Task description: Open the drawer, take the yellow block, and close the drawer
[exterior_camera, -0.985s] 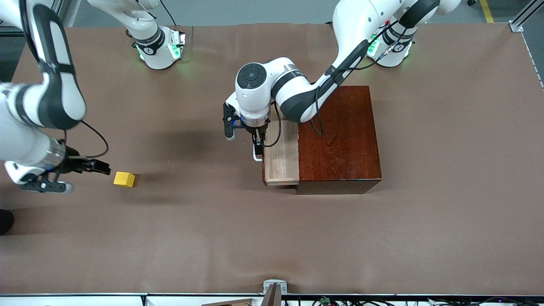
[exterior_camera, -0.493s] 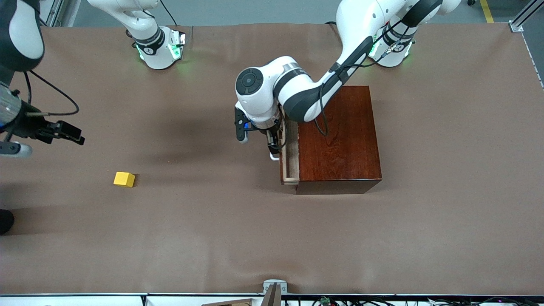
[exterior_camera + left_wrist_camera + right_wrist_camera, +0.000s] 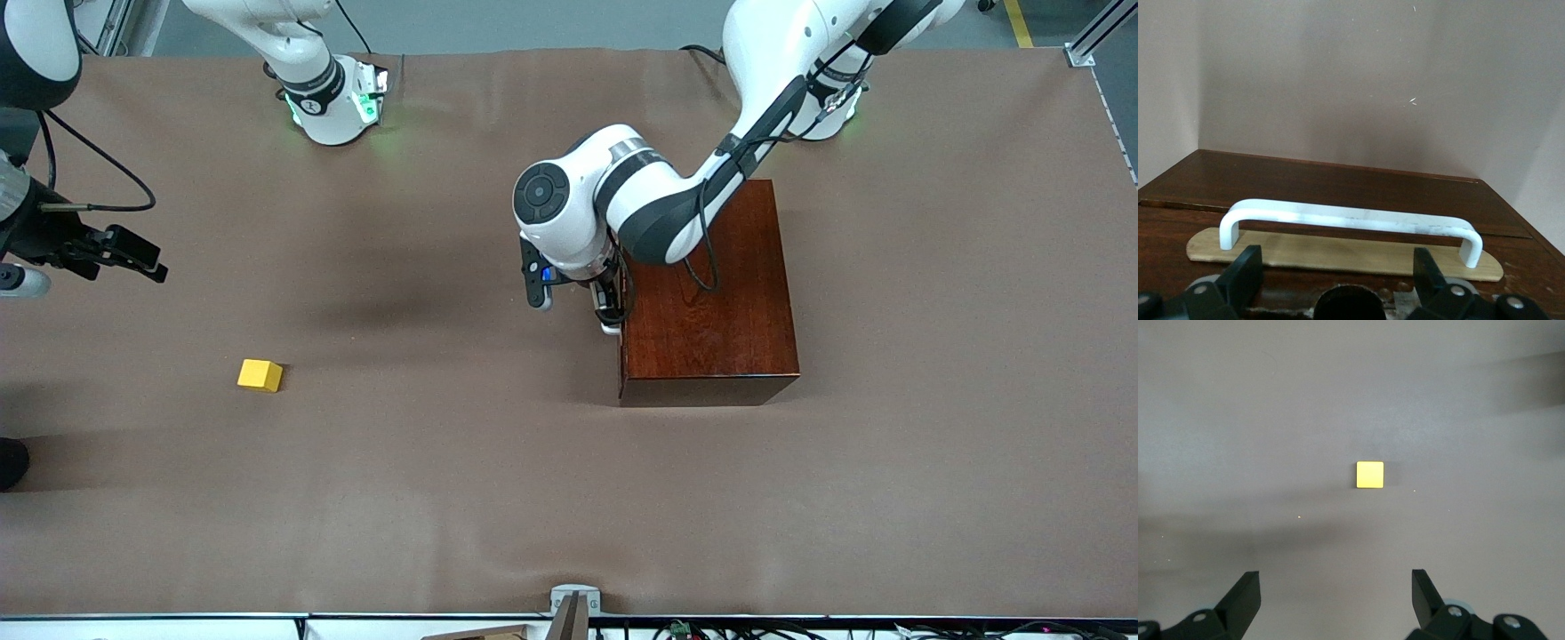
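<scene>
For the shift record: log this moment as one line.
drawer: closed | left pincer: open at white handle | yellow block: on table, free | right pincer: open, above the table, waiting

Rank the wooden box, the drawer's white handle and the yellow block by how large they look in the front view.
1. wooden box, by far
2. yellow block
3. white handle: only a sliver shows under the left gripper, so this rank is unsure
</scene>
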You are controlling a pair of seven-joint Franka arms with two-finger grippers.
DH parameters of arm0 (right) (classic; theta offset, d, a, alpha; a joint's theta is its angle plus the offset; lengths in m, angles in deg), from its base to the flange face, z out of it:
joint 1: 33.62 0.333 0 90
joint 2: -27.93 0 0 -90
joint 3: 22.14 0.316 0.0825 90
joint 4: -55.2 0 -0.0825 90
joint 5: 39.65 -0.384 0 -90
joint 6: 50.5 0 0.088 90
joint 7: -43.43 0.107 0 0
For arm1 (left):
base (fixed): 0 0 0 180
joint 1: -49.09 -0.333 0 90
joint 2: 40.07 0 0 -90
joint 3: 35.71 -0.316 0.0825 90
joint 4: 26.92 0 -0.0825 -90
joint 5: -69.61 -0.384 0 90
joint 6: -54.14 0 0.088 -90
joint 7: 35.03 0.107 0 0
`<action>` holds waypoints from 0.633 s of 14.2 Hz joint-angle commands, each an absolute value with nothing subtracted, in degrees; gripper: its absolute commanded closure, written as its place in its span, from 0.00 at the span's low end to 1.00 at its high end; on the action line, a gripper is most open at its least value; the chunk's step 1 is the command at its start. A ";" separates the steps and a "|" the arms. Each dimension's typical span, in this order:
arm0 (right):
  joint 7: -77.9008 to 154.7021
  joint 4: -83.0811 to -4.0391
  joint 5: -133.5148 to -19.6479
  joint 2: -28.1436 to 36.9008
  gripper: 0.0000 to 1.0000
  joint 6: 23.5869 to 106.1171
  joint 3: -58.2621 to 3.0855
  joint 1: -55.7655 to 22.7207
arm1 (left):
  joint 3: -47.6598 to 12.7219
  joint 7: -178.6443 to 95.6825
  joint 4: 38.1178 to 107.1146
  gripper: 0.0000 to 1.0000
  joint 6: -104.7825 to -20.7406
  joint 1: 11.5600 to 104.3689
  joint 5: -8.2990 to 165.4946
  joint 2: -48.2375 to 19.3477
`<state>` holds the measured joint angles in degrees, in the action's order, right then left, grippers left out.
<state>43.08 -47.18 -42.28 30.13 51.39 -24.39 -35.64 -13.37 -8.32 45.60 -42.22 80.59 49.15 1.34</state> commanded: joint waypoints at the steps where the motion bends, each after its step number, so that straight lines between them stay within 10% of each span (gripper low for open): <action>1: 43.52 -45.53 -41.58 30.75 0.00 49.87 -24.25 -35.82 | -13.65 -12.07 47.35 0.00 -44.36 80.38 48.60 -1.13; 5: 43.17 -43.15 -41.58 30.39 0.00 48.64 -24.34 -36.26 | -10.76 -37.51 46.47 0.00 -56.86 81.26 48.86 -2.26; 9: 42.99 -41.92 -41.58 30.39 0.00 47.50 -24.42 -36.43 | -11.10 -46.37 46.99 0.00 -52.24 77.15 53.41 -11.65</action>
<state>43.06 -42.94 -42.28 30.14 48.95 -24.83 -35.80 -10.68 -44.81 44.91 -55.84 80.37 50.02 -5.37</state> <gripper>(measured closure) 0.000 0.000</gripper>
